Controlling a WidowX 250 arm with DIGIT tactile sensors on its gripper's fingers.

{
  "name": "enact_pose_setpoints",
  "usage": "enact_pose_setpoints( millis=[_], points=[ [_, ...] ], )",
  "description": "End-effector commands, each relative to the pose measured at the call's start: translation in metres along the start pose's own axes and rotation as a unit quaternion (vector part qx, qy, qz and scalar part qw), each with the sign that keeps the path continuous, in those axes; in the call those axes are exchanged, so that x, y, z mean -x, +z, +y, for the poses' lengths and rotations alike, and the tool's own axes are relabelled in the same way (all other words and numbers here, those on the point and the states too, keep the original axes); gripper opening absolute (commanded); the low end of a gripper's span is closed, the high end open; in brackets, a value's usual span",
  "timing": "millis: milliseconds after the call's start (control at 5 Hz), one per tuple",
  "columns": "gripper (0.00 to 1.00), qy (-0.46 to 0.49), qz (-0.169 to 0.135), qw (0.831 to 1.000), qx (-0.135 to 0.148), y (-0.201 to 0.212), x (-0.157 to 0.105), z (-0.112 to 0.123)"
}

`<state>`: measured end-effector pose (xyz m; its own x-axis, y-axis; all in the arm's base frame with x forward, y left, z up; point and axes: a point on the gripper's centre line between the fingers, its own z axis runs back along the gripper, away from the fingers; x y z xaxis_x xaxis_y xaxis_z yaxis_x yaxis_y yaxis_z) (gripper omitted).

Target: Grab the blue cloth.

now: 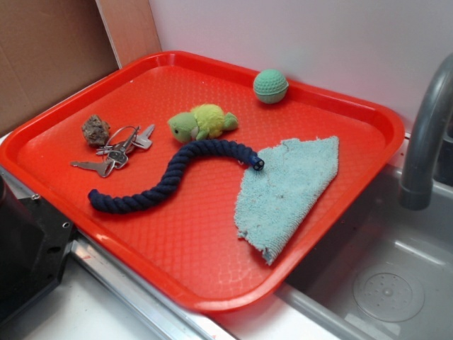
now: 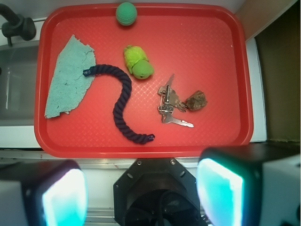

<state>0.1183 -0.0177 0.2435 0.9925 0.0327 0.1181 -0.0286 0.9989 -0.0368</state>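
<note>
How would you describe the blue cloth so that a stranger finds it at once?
Find the red tray beside the sink. On its sink side lies the cloth, flat, touching one end of the rope. It alone is pale aqua, fuzzy and frayed; the rope is dark navy.

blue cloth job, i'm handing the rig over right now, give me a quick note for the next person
End effector: open, empty, hovering above the near edge of the red tray, touching nothing.
Blue cloth: flat on the tray's sink-side end, one edge touching the tip of the navy rope.
Also on the tray: green ball, green plush toy, keys, small rock.
Done: nothing yet, cloth untouched.
Left: move over the cloth, descend, close on it, lift without snagging the rope.
</note>
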Motion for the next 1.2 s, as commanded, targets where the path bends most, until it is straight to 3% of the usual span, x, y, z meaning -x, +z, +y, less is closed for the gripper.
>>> enact_pose_setpoints(
  millis=[0, 200, 600, 800, 1000],
  points=[
    [1.00, 0.000, 0.000, 1.000, 0.000, 0.000, 0.000, 0.000],
    [1.00, -0.010, 0.028, 1.000, -0.006, -0.053, -0.015, -0.020],
    [1.00, -0.159, -0.023, 0.987, -0.030, -0.112, -0.029, -0.098],
    [1.00, -0.282, -0.051, 0.957, -0.042, -0.148, -0.039, -0.121],
    [1.00, -0.376, -0.046, 0.924, -0.041, -0.181, -0.046, -0.127]
  ],
)
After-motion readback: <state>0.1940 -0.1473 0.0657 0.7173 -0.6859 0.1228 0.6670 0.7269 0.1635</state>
